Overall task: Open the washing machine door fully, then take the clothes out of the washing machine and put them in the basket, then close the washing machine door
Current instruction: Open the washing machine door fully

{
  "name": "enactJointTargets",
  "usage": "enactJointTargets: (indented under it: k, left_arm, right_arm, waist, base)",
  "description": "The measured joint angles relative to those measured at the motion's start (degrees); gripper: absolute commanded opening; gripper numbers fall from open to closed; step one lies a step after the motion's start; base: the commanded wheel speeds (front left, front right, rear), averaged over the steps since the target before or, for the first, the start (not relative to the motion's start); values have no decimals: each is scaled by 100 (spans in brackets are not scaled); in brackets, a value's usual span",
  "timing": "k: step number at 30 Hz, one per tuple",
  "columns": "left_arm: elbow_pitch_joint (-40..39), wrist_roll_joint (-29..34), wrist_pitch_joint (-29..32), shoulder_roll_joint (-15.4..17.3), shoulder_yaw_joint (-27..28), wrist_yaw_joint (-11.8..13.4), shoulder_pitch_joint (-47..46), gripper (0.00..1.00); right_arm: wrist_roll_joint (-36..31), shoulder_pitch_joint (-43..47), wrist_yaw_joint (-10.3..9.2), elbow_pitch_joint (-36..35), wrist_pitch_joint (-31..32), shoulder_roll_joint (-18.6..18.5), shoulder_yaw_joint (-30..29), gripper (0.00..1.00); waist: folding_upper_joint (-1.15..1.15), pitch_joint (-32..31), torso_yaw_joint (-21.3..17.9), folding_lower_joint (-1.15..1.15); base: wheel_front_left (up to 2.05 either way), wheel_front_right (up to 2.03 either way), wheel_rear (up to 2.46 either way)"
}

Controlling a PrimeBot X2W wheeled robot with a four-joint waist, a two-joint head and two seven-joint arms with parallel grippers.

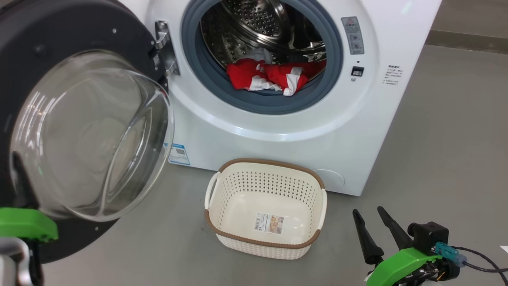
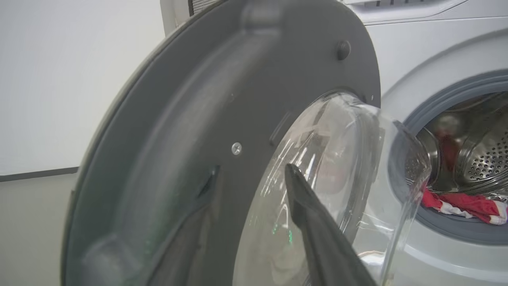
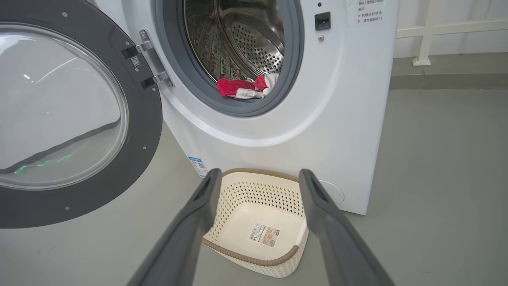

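Observation:
The washing machine (image 1: 285,139) stands with its door (image 1: 59,35) swung wide open to the left, glass bowl (image 1: 91,135) facing out. Red and white clothes (image 1: 274,75) lie at the drum's front lip, also seen from the wrists (image 3: 242,87) (image 2: 464,202). On the floor before the machine sits the basket (image 1: 270,161), with nothing but a sticker inside. My left gripper (image 2: 252,178) is close against the door's inner face (image 2: 198,99), fingers apart, holding nothing. My right gripper (image 1: 368,211) hovers open, low and to the right of the basket (image 3: 254,190).
Grey floor (image 1: 436,139) stretches to the right of the machine and around the basket. The open door takes up the space at my left. A white wall (image 2: 59,79) stands behind the door, and a white post (image 3: 424,39) at the far right.

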Motion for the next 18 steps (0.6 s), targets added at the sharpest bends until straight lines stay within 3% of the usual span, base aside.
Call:
enactJointTargets:
  k: [7, 18]
  left_arm:
    - [-1104, 1, 20, -298, -73, 67, 623, 100]
    - [-2220, -215, 215, -668, -559, -162, 1185, 100]
  right_arm:
    - [83, 0, 0, -66, 0, 0, 3, 100]
    - [-38, -20, 0, -483, 0, -1, -5, 100]
  waist:
    - [0, -52, -174, 0]
    - [0, -102, -727, 0]
  base:
    - [0, 0, 0]
    - [0, 0, 0]
